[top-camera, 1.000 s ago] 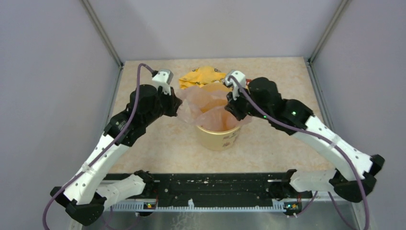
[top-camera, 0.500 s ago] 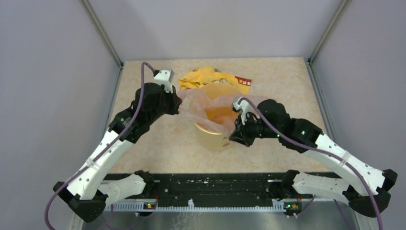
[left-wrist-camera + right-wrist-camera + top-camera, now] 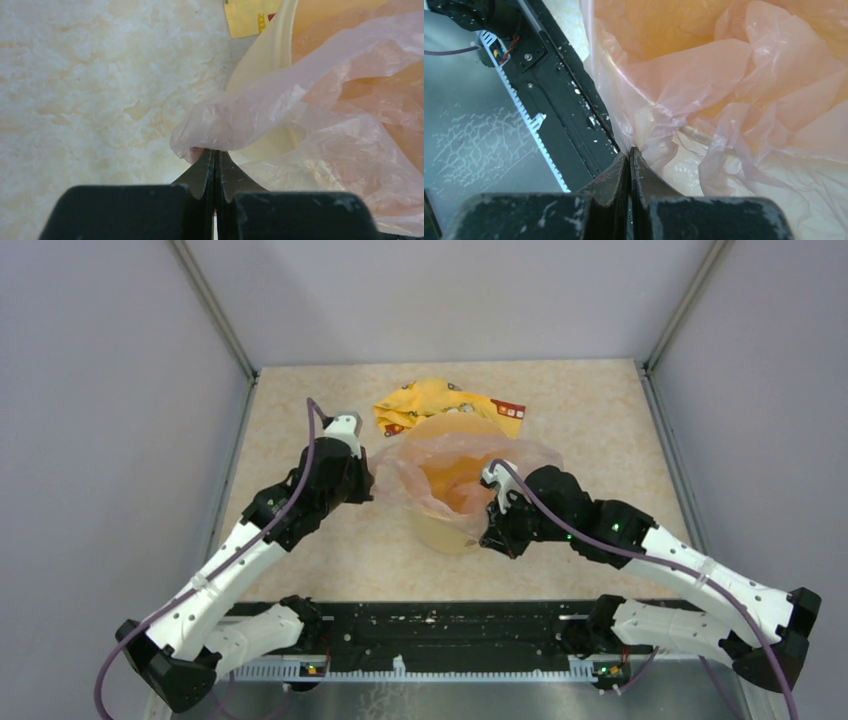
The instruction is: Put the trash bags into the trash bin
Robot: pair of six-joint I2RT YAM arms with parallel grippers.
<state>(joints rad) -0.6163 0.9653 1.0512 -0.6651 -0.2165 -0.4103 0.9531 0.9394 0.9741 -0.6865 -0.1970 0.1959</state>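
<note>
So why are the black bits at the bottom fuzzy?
Left wrist view: the jaws sit very close to the camera, so they look soft; the pink bag is crisp with white glints. Right wrist view: same soft jaws, shiny bag.

There is one trash bag [image 3: 520, 453], one trash bin [image 3: 455, 538] and one crumpled yellow wrapper [image 3: 425, 400] on one desk [image 3: 590, 410]; two claws show, a left claw [image 3: 373, 476] and a right claw [image 3: 487, 531].

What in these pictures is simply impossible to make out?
Bin floor: top view, covered by the bag.
Bin's side: top view, veiled by bag and right gripper.
Wrapper: cut by the top edge in the left wrist view; partly behind the bin from above.
Left gripper tips: top view, under its wrist.
</note>
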